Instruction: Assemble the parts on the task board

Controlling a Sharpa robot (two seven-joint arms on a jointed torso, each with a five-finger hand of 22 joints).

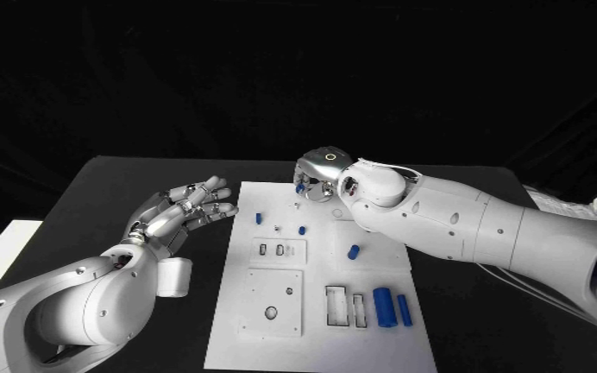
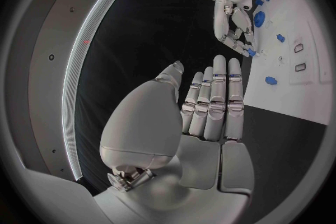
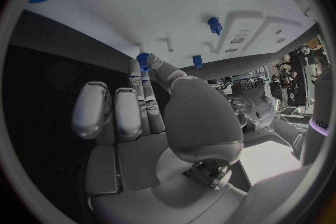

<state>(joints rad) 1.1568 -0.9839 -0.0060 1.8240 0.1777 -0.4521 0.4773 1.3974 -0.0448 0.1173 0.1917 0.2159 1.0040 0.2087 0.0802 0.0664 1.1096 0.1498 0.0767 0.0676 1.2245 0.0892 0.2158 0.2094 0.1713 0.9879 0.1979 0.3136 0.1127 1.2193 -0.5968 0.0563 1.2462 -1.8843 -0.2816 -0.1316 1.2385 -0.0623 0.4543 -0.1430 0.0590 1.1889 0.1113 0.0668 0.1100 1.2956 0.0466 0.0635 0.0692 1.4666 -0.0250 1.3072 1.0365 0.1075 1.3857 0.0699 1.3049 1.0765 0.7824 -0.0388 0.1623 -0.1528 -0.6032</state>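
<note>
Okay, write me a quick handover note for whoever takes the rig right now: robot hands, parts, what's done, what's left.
Left robot hand: open, fingers straight, beside the task board's left edge, holding nothing.
Right robot hand: at the board's far edge, pinching a small blue part in its fingertips.
Loose parts: two blue cylinders at the near right, two blue pieces mid-board, one blue peg near the left edge.
Done: hard to tell.
Left: place the held part, then the loose ones.

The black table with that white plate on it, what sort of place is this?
Probably a robotics lab or test bench. A white task board with cut-out slots and small blue parts lies on a black table against a dark backdrop, and the right hand pinches a small blue piece while the left hand lies open.
</note>
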